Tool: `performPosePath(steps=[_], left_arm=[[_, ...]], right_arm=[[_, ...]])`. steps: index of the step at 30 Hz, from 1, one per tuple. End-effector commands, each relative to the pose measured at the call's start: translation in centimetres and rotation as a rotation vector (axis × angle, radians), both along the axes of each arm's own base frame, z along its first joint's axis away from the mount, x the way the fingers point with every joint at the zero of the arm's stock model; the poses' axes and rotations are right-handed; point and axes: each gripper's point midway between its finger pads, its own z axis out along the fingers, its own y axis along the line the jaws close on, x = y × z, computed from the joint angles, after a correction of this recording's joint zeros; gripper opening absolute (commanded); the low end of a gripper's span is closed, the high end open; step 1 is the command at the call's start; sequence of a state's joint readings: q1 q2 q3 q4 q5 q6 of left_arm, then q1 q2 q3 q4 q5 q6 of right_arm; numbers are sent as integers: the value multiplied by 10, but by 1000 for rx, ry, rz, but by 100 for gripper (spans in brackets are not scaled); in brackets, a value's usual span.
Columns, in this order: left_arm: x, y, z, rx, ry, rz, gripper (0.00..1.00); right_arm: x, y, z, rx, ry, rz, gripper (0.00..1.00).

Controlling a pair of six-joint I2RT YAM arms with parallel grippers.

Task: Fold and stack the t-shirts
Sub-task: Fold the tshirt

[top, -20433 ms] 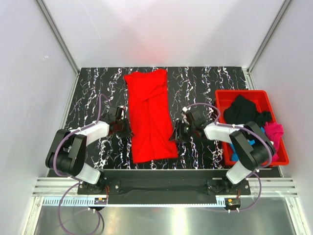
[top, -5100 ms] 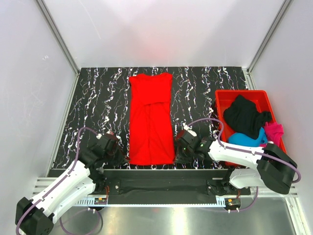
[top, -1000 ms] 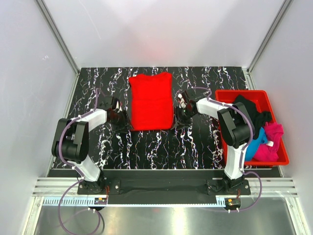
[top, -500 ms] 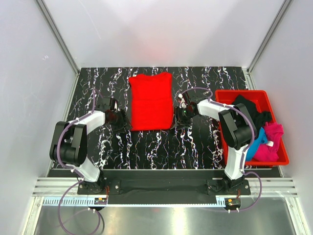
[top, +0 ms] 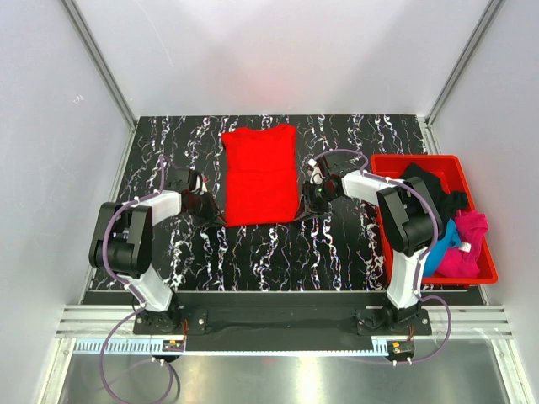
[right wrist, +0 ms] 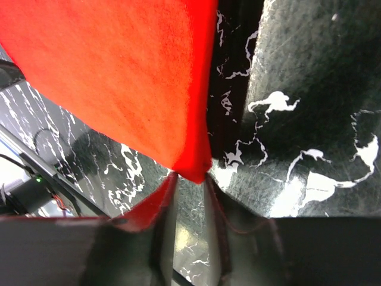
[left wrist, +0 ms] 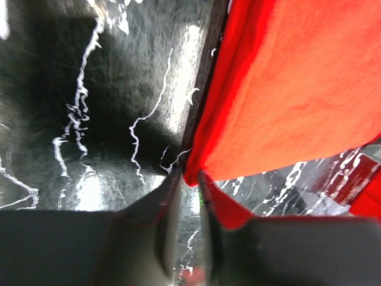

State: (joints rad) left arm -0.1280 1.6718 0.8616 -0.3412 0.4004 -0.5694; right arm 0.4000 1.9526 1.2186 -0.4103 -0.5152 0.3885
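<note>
1 black marbled table (top: 278, 252) filling the cell floor, seen from above. At its right edge, a red bin (top: 396, 157) heaped with a black tee (top: 421, 192), a blue tee (top: 436, 252) and a pink tee (top: 470, 244), none folded yet.

Far of centre, between the 2 arms, the red t-shirt (top: 258, 175), lying flat as a short rectangle. Was a long strip reaching toward the near edge 5 seconds back; since halved, near end laid over far end. Unmoved over the last second. Means 1 crosswise fold done on the 1st of 4 tees, with probably 1 more halving or a tidy left before stacking.

At its near left corner, the left gripper (left wrist: 189, 179); at its near right corner, the right gripper (right wrist: 190, 179). Stood wider 0.5 seconds ago; narrowed since. Close up, the tip of each red corner sitting right at the mouth of the jaws, a slim gap showing beside it. Cannot tell whether pinched fast or merely bracketed. Looks like the start of a lift of the 2 near corners.
</note>
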Motion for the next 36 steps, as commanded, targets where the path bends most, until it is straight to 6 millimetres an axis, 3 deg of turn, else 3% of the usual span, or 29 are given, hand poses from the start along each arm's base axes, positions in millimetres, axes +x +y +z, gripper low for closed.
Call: performPosePath(steps=[1, 2, 4, 9, 12, 16, 21, 25, 29, 32, 33, 36], left_arm=[[-2, -6, -4, -36, -2, -34, 8], [-2, -6, -4, -43, -2, -28, 0], [-2, -11, 0, -72, -11, -32, 0], [-20, -13, 9, -98, -14, -19, 0], [-33, -17, 19, -113, -24, -14, 0], [-67, -14, 17, -65, 5, -2, 0], [-94, -15, 22, -83, -12, 16, 0], [-98, -16, 36, -96, -50, 20, 0], [-90, -16, 51, -88, -82, 15, 0], [-73, -14, 69, -58, -123, 12, 0], [-61, -14, 83, -53, -157, 13, 0], [-45, -11, 93, -17, -163, 13, 0]], right_arm=[[4, 5, 1, 36, -10, 21, 19], [3, 5, 0, 35, -8, 20, 12], [-2, 3, 1, 35, -3, 12, 0], [-19, -2, 12, 57, -6, -12, 0], [-41, -7, 16, 71, 8, -24, 0], [-73, -20, 24, 56, 4, -42, 0], [-102, -29, 30, 39, 6, -55, 0], [-107, -29, 41, 44, -23, -71, 0], [-97, -32, 54, 20, -67, -100, 0], [-87, -34, 72, 4, -114, -119, 0], [-81, -33, 81, -1, -130, -123, 0], [-63, -34, 97, -35, -168, -131, 0]])
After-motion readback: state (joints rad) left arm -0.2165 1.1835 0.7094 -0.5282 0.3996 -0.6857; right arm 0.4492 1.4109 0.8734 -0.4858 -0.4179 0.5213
